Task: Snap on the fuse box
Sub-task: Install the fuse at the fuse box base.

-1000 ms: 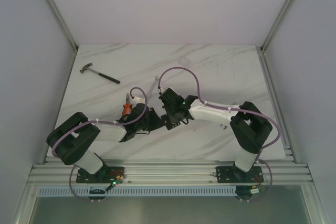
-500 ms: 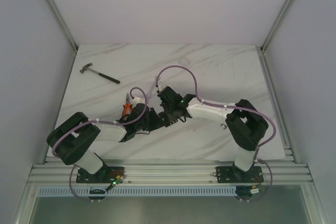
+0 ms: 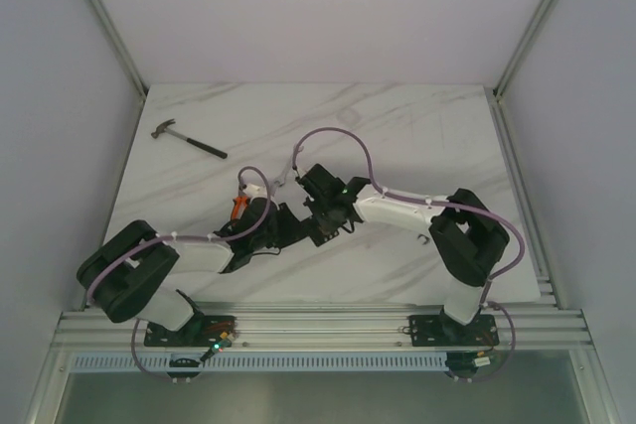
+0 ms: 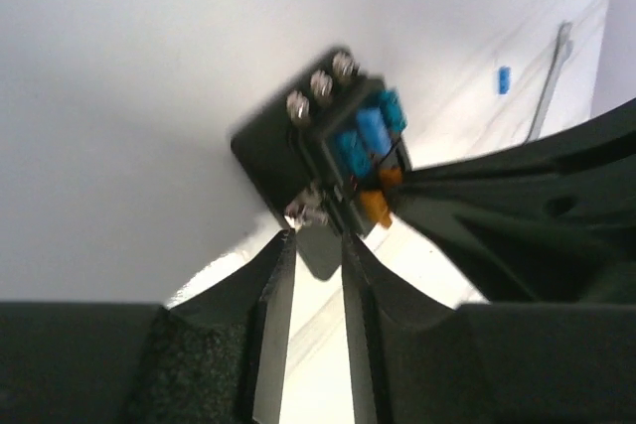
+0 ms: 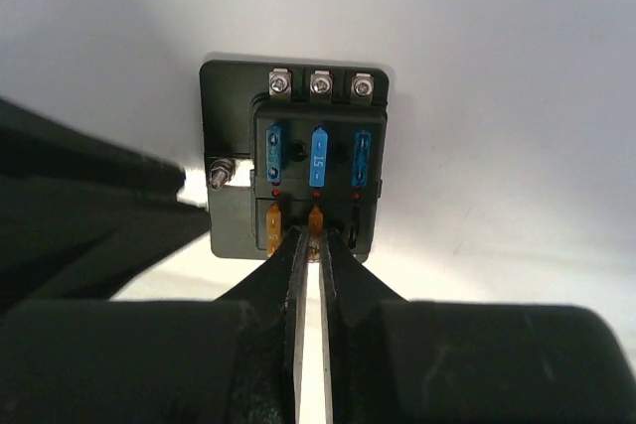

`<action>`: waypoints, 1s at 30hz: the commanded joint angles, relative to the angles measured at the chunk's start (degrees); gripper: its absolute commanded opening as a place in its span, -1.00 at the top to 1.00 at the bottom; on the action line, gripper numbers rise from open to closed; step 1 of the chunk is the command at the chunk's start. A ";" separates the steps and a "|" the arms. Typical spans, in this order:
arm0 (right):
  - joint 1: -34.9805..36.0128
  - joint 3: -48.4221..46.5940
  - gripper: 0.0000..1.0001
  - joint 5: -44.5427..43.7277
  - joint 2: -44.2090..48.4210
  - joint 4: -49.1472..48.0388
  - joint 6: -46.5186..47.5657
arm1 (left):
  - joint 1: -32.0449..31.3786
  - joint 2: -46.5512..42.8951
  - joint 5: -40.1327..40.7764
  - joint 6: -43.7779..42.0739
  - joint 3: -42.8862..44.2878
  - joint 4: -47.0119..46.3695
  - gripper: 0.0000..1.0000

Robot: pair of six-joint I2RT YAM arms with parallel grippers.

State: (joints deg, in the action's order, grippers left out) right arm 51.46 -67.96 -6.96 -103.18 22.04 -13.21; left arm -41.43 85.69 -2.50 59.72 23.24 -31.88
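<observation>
The fuse box [image 5: 231, 116] is a small black block with three top screws, a row of blue fuses and amber fuses below, lying on the white marble table. In the right wrist view my right gripper [image 5: 316, 237] is shut, its tips pinching the lower end of the middle amber fuse [image 5: 316, 217]. The fuse box [image 4: 268, 146] also shows in the left wrist view. There my left gripper [image 4: 316, 243] stands slightly open, with the box's near edge at its tips. In the top view both grippers meet mid-table and hide part of the box.
A hammer [image 3: 189, 139] lies at the far left of the table [image 3: 417, 126]. Orange-handled pliers [image 3: 238, 206] sit beside the left arm. A loose blue fuse [image 4: 503, 78] and a thin grey tool [image 4: 552, 86] lie beyond the box.
The left jaws have parted a little and the left arm's shoulder has swung left. The right arm shifted slightly left, then held still on the box.
</observation>
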 commanded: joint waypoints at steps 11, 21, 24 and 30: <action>0.39 -2.03 0.47 3.22 5.38 7.53 -0.21 | 0.16 -3.21 -0.06 0.26 0.23 0.66 0.18; -0.18 -1.72 0.50 1.61 3.97 6.82 -1.64 | -1.05 0.45 -1.84 0.04 2.29 0.46 0.18; -0.43 -1.88 0.56 1.64 3.16 6.78 -1.55 | -1.27 1.36 -1.92 0.08 2.80 0.63 0.18; -0.50 -1.96 0.65 1.61 1.81 6.71 -1.64 | -1.64 2.32 -1.80 -0.27 3.79 1.90 0.28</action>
State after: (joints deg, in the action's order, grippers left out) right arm 51.13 -68.10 -4.38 -99.96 28.82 -14.17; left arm -42.72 87.11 -3.73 59.70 25.56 -31.20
